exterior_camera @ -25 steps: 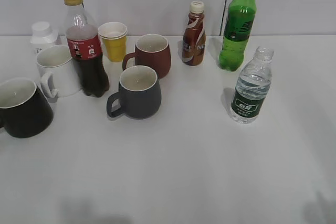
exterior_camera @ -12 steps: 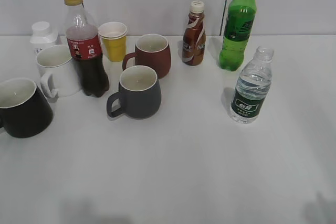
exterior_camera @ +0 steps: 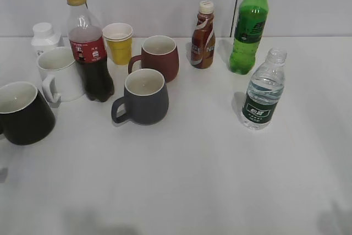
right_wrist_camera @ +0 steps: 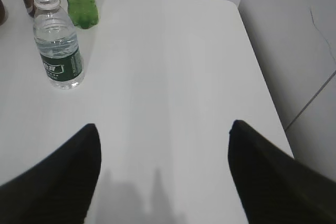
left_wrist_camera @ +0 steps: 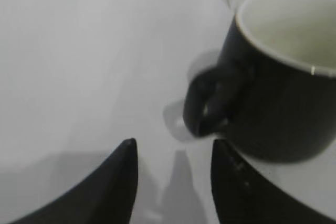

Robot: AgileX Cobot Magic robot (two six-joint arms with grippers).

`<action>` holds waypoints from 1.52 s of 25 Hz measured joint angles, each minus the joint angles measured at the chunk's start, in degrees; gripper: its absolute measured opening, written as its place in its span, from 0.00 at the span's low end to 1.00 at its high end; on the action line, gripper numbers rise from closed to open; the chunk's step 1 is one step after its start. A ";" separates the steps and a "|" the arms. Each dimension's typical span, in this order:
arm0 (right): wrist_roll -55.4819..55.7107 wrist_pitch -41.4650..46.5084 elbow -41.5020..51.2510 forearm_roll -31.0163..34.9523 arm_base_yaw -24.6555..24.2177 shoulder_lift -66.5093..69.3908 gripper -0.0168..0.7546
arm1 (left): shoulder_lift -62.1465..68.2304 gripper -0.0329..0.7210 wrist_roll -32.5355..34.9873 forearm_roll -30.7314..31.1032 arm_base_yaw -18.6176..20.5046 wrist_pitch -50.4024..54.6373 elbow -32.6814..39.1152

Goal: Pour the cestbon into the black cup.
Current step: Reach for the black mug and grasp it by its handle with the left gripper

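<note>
The water bottle [exterior_camera: 264, 91] stands up straight on the white table [exterior_camera: 192, 180], out at about 3 o'clock from the middle of the table, with no cap on top. The tall green bottle [exterior_camera: 248, 25] stands near it at 11 o'clock. The black cup [exterior_camera: 22, 114] sits way over at 9 o'clock on the table, at the left edge of the outside view, well apart from the water bottle. Its inside is off-white. A white mug [exterior_camera: 60, 73] is close behind it at 1 o'clock, and a cola bottle [exterior_camera: 89, 48] stands just beside that mug. A grey mug [exterior_camera: 144, 96] sits near the middle, with a brown mug [exterior_camera: 159, 57] behind it at 12 o'clock. The left gripper [left_wrist_camera: 173, 182] hangs low by the black cup's handle [left_wrist_camera: 210, 106], which is at 12 o'clock from it; its jaws are a little way apart and hold nothing. The right gripper [right_wrist_camera: 163, 174] has its jaws spread wide and holds nothing, and the water bottle is far off at 11 o'clock from it.
</note>
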 joint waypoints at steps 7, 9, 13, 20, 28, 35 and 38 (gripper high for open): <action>0.00 0.00 0.00 0.00 0.00 0.00 0.78 | 4.92 0.53 0.12 1.57 0.00 -0.27 -1.32; 0.00 -0.06 0.00 0.00 0.00 0.00 0.78 | 5.08 0.53 0.12 1.22 0.00 -0.49 -1.98; 0.00 -0.06 0.00 0.00 0.00 0.00 0.78 | 5.22 0.53 0.12 0.93 0.00 -0.48 -2.09; 0.00 -0.06 0.00 0.00 0.00 0.00 0.78 | 5.22 0.53 0.12 0.99 0.00 -0.48 -3.34; 0.00 -0.06 0.00 0.00 0.00 0.00 0.78 | 5.22 0.53 0.12 1.03 0.00 -0.69 -5.58; 0.00 -0.06 0.00 0.00 0.00 0.00 0.78 | 5.38 0.53 0.17 -0.17 0.00 -0.12 -10.25; 0.00 -0.06 0.00 0.00 0.00 0.00 0.78 | 6.62 0.53 0.17 -1.05 0.00 -0.28 -12.42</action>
